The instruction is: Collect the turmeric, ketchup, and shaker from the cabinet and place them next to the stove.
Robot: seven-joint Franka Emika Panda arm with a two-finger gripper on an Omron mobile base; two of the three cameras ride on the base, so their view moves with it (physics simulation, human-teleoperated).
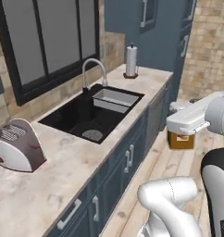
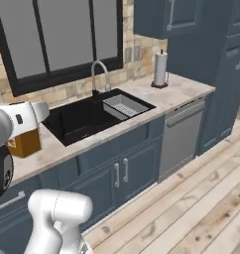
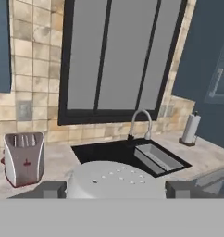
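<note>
My gripper (image 3: 115, 189) is shut on the turmeric (image 1: 181, 140), a small orange-brown jar with a label that hangs under the hand, in the air in front of the counter. In the hand view its white perforated lid (image 3: 115, 178) sits between the two dark fingertips (image 3: 51, 189). From the right base view the turmeric (image 2: 24, 143) shows at the far left under the white hand. The dark blue-grey cabinet (image 2: 156, 17) with its long bar handle hangs on the wall at the back. The ketchup, the shaker and the stove are out of view.
A black sink (image 1: 86, 115) with a curved faucet (image 1: 93, 69) and a grey rack is set in the marble counter (image 1: 53, 166). A toaster (image 1: 16, 146) stands at the left and a paper towel roll (image 1: 131, 60) at the far end. The dishwasher (image 2: 180, 139) and tall cabinets (image 2: 231, 69) lie to the right.
</note>
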